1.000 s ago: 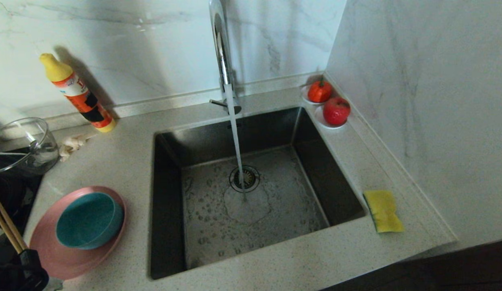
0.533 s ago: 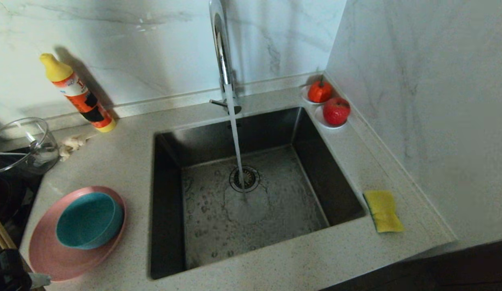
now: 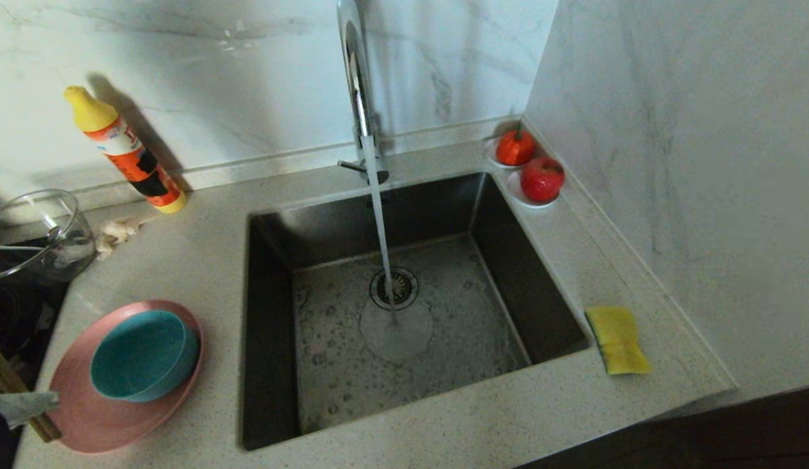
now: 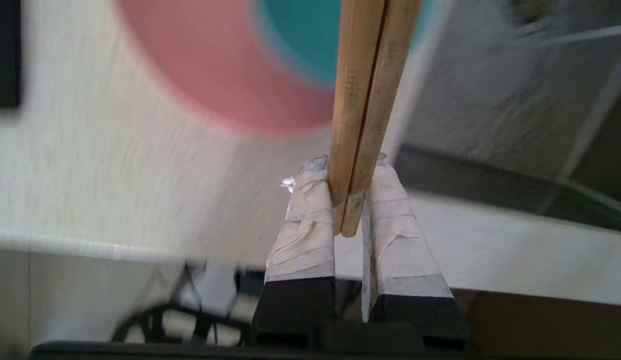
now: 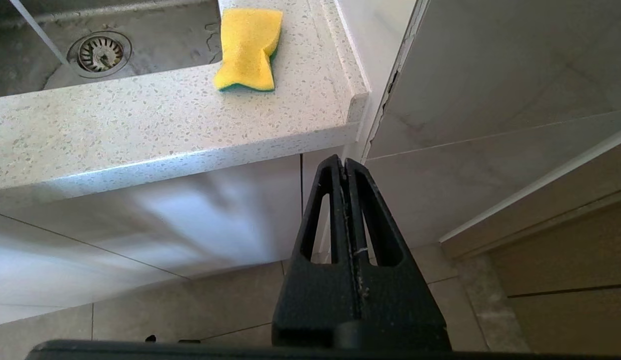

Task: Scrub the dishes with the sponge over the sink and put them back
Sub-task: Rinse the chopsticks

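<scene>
The sticks (image 4: 363,100) sat pinched between the taped fingers (image 4: 303,220) of the left claw (image 4: 348,197), which was closed narrowly on their lower ends, so most of their length ran free beyond the tips. Just past that free length lay the plate (image 3: 85,417) with the bowl (image 3: 141,352) resting in it, both on the table (image 3: 202,260) close to the claw. In the head view the claw showed only as a pale fingertip at the picture's near left edge, beside the plate's rim. The sink (image 3: 274,326) was well off to the claw's far side, with water running from the tap (image 3: 355,78) onto the drain. The sponge (image 3: 616,339) lay on the table beyond the sink, farthest from the left claw and nearest the right claw (image 5: 344,162), which hung shut and empty below the table edge, parked.

The grip looked like the weak spot. Held so near one end, the two sticks could pivot or scissor apart, and one could slip out if the arm swung fast. The long free ends could also knock the bowl or catch the plate's rim in passing. Over the sink, the stream might wet the tape and loosen the hold, dropping a stick into the basin. Scrubbing would also need the right claw to fetch the sponge first.
</scene>
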